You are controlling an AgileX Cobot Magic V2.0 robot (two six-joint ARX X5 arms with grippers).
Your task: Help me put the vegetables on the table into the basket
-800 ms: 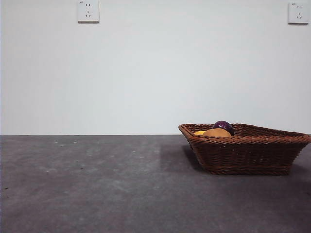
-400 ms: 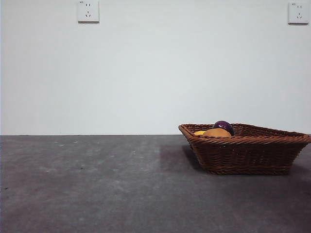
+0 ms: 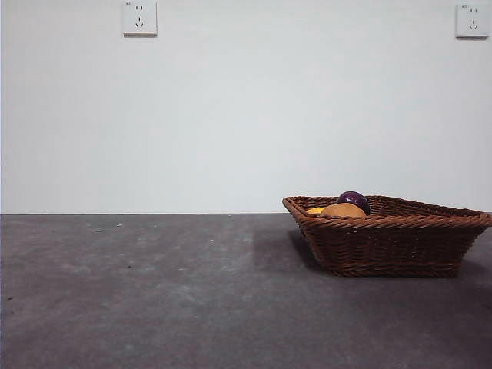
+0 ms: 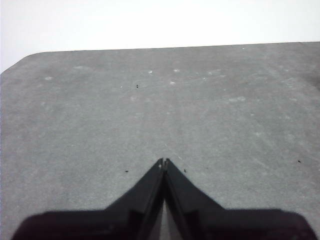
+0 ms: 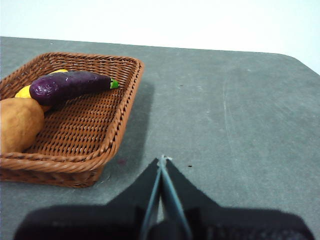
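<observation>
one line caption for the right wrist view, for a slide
Eggplant, potato and small yellow vegetable lie in the wicker basket; the shut right gripper hangs over the table beside it.

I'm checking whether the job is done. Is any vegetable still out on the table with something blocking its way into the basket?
No. The eggplant, potato and small yellow vegetable already lie inside the basket; nothing visible blocks anything.

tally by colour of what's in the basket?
Purple: 1, the eggplant
Tan-brown: 1, the potato
Yellow-orange: 1, the small lumpy piece, mostly hidden behind the other two
Total: 3, all inside the basket
</observation>
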